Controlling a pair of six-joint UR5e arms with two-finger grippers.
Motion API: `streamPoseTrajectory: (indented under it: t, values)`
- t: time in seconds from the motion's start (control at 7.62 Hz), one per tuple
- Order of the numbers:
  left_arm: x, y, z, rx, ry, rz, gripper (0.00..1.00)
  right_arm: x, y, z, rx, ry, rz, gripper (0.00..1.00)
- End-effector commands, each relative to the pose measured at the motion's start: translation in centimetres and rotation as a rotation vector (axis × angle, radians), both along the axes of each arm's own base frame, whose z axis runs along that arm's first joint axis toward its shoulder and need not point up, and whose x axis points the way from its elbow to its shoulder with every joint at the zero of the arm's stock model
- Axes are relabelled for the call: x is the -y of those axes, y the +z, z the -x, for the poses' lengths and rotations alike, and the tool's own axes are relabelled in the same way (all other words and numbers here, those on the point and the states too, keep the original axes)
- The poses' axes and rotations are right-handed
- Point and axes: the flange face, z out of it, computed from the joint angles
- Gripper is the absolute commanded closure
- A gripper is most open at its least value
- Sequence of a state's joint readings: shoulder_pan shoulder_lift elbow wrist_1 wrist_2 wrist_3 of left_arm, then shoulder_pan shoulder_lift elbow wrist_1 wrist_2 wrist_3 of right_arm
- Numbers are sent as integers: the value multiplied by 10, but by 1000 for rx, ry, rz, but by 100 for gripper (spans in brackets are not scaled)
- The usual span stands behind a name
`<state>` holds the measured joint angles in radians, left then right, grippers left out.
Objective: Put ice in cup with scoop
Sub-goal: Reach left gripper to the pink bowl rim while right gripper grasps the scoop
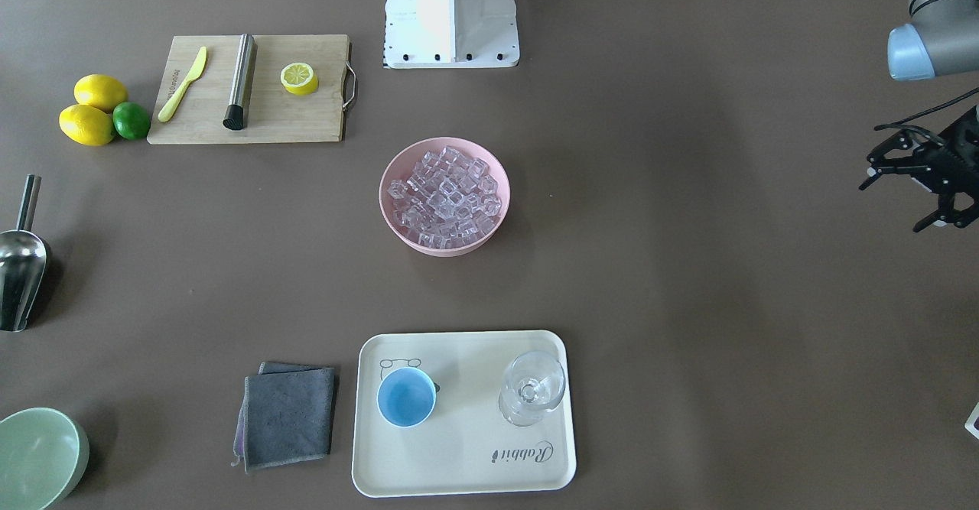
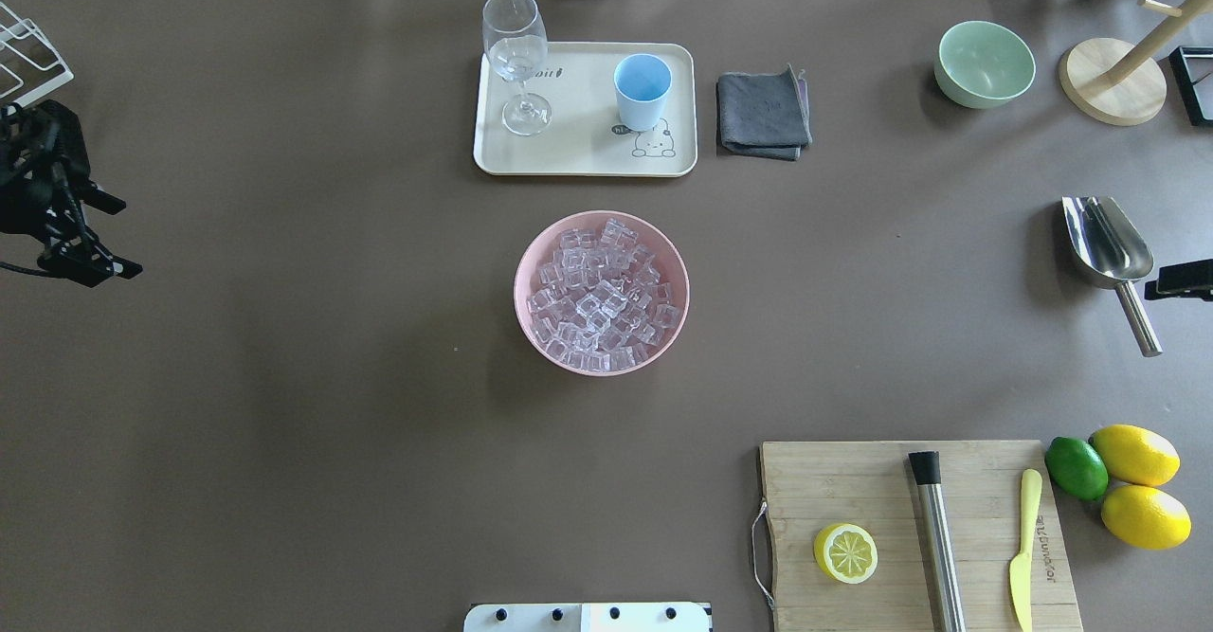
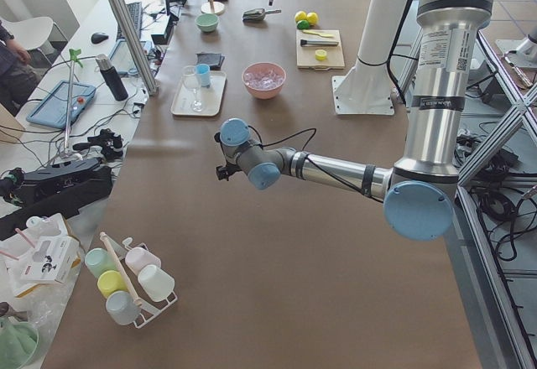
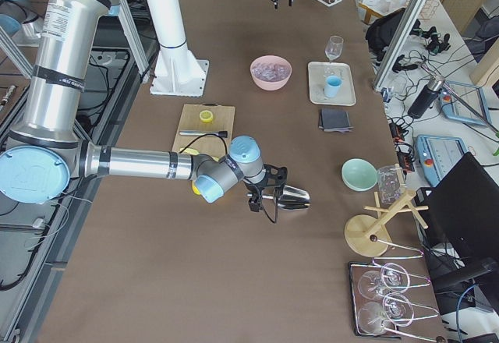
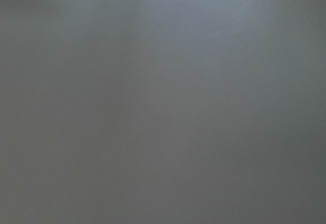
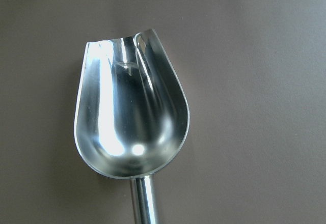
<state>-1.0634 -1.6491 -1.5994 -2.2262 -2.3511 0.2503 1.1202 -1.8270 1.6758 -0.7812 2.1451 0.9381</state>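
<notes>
The pink bowl (image 1: 447, 248) stands mid-bench and serves as the reference. The ice (image 2: 599, 296) is heaped inside it, and no cube lies outside. The cup (image 2: 642, 90) stands upright and empty on a cream tray (image 2: 569, 153) beyond the bowl, on the side away from the robot's base, beside a stemmed glass (image 2: 516, 59). The scoop (image 2: 1107, 243) lies flat on the bench well to the robot's right of the bowl, with its trough empty and its handle pointing back toward the robot. The right gripper (image 2: 1178, 280) sits just beside that handle. Its jaws are open. The left gripper (image 2: 114, 237) hangs well to the robot's left of the bowl, jaws spread and holding nothing. The left wrist view shows only blurred grey.
</notes>
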Motion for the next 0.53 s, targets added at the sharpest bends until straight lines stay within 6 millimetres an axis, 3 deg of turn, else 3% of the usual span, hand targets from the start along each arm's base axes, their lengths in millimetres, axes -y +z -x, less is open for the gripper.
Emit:
streamPoseTrajectory:
  t: [0.0, 0.26, 0.39]
  values:
    - [-3, -60, -98, -128, 151, -195, 1, -4, 21, 22, -24, -13, -31, 14]
    - [-26, -107, -165, -203, 233, -304, 1, 1, 13, 27, -16, -9, -30, 17]
    - [-41, -110, -187, -210, 234, -350, 1, -2, 14, 35, -15, -12, -16, 17]
